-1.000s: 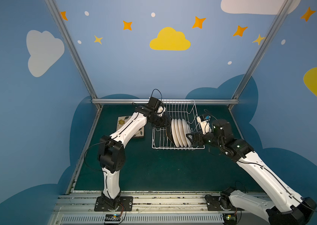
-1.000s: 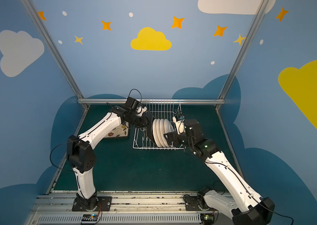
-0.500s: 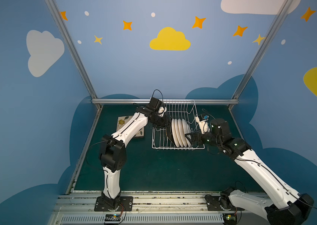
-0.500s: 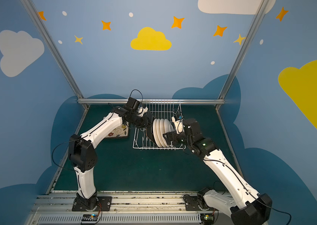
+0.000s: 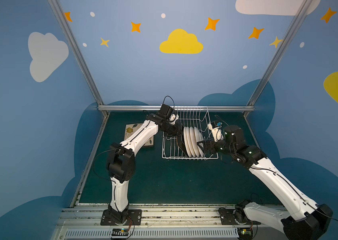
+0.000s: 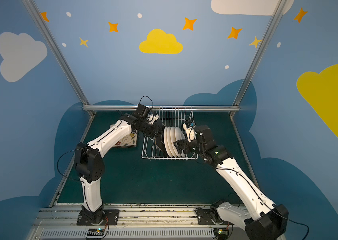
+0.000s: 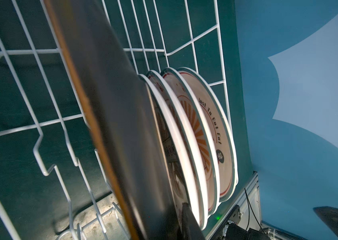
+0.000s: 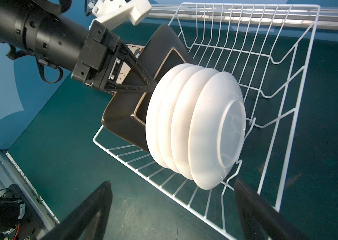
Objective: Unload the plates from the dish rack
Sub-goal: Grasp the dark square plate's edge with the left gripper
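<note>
Right wrist view: left gripper [image 8: 152, 88] pinches black-backed square plate [image 8: 122, 116] in dish rack [image 8: 247, 4].
Round plates [image 8: 205, 124] stand against it, in the rack's front half; right gripper [image 8: 172, 182] spread wide beside them.

A dark green surface [image 5: 164, 182] spreads beneath the left gripper [image 5: 179, 132]. Just behind that gripper runs a silver rail [image 5: 134, 107]. Well above it, a blue wall [image 5: 143, 72] carries a yellow cloud [image 5: 181, 42] and orange stars [image 5: 212, 24].

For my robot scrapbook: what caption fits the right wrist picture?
The left gripper clamps a black square plate beside four round white plates in the wire dish rack.
</note>
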You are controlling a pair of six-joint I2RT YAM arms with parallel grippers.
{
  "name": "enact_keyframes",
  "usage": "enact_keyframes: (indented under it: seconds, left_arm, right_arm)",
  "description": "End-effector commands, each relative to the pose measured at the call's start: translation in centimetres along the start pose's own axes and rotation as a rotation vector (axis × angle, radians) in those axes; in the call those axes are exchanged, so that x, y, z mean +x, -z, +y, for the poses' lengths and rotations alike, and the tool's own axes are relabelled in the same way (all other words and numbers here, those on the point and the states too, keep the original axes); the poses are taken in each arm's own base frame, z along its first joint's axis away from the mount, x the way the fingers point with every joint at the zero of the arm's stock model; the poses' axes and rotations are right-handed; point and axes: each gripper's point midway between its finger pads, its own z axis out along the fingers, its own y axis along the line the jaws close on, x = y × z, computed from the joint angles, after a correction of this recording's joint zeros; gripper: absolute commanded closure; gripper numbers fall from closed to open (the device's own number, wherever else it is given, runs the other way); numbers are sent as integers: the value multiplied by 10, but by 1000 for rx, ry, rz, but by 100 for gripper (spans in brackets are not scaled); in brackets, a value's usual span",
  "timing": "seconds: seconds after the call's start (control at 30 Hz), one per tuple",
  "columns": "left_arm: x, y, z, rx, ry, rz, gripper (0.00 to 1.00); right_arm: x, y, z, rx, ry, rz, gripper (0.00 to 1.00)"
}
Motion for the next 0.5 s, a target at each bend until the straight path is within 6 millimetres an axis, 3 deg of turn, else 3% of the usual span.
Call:
enact_keyframes:
  seconds: [0.0,0.3,0.47]
  left_arm:
    - [19,-20,37,-111,63,81,78]
    - [25,-25,42,-118,88,97,81]
    - [29,-29,44,-113,101,117,68]
  right_arm:
    - [-17,9,2,-2,9,-48,9]
    - [-16,12,0,4,5,-56,9]
    - [-16,11,0,4,4,-55,9]
